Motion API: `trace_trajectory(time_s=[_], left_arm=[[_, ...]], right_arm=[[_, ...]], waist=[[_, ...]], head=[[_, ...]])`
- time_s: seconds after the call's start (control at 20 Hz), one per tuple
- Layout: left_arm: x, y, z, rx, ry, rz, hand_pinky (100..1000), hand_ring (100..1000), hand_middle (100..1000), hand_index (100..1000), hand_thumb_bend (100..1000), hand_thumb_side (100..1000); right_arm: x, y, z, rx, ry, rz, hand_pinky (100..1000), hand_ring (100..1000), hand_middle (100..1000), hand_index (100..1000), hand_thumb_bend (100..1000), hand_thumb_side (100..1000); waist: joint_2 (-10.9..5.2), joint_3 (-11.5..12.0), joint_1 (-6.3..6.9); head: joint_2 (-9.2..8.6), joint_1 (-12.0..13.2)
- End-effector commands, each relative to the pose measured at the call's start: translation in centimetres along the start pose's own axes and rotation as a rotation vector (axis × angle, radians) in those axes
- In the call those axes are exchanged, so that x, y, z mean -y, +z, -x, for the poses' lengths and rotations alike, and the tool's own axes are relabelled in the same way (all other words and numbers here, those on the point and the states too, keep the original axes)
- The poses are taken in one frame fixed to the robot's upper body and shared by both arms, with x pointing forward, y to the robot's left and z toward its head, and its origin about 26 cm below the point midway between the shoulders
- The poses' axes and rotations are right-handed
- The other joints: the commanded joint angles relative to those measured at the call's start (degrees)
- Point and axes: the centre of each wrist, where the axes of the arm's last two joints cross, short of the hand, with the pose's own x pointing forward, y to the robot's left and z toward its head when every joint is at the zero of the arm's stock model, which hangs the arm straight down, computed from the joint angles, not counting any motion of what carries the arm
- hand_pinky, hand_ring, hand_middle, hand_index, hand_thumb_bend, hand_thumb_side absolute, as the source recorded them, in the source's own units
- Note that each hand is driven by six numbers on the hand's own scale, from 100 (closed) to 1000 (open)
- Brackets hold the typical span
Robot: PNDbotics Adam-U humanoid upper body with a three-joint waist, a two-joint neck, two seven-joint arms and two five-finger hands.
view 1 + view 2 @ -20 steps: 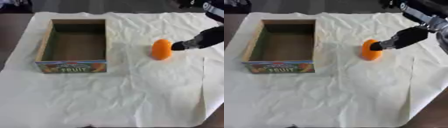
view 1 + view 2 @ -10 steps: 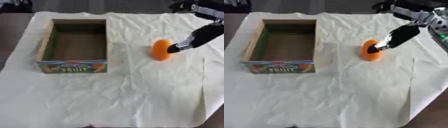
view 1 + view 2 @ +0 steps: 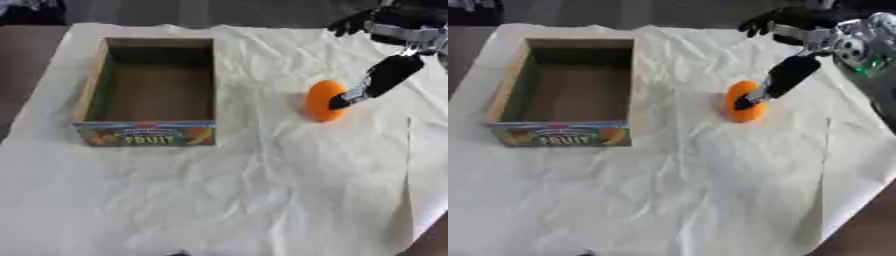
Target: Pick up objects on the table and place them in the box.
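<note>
While the fruit box (image 3: 149, 135) sits empty at left, the right hand (image 3: 785, 75) reaches toward the orange (image 3: 320, 101) with one outstretched finger, grasping nothing.

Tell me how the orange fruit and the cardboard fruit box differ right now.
The orange fruit is small, round and plain orange; the fruit box is far larger, rectangular, brown inside, with a printed front. The fruit lies toward the right with the right hand approaching above it; nothing touches the box, which is at the left, open-topped and empty. Both rest on the white paper.
</note>
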Motion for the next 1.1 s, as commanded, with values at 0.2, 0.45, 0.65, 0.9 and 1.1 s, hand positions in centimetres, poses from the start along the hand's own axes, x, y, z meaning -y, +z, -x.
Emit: trace_trajectory(time_s=[0.2, 0.45, 0.65, 0.9, 1.1], left_arm=[[-0.1, -0.3, -0.6, 0.024, -0.001, 0.015, 322, 704, 848, 715, 100, 751], [0.0, -0.2, -0.5, 0.019, 0.002, 0.014, 321, 703, 848, 715, 100, 749], [0.0, -0.2, -0.5, 0.019, 0.004, 0.014, 321, 703, 849, 714, 100, 752], [0.0, -0.2, -0.5, 0.017, 0.004, 0.013, 321, 703, 850, 714, 100, 752], [0.0, -0.2, -0.5, 0.017, 0.006, 0.014, 321, 703, 850, 714, 100, 752]], right_arm=[[-0.1, -1.4, 0.9, -0.056, 0.029, -0.034, 902, 920, 869, 1000, 720, 359], [-1.0, -2.8, 1.3, -0.078, 0.023, -0.063, 895, 914, 859, 1000, 697, 344], [-2.1, -3.9, 1.9, -0.11, 0.025, -0.097, 890, 912, 853, 1000, 668, 353], [-3.3, -4.8, 2.4, -0.126, 0.056, -0.155, 886, 911, 840, 1000, 613, 353], [-3.5, -5.0, 2.6, -0.144, 0.07, -0.162, 880, 905, 821, 985, 567, 379]], waist=[[-0.57, 0.2, 0.11], [-0.41, 0.3, 0.22], [-0.28, 0.6, 0.24], [-0.12, 0.7, 0.23], [-0.11, 0.6, 0.17]], head=[[-0.6, -0.4], [-0.59, -0.5], [-0.69, -0.6], [-0.55, -0.5], [-0.53, -0.5]])
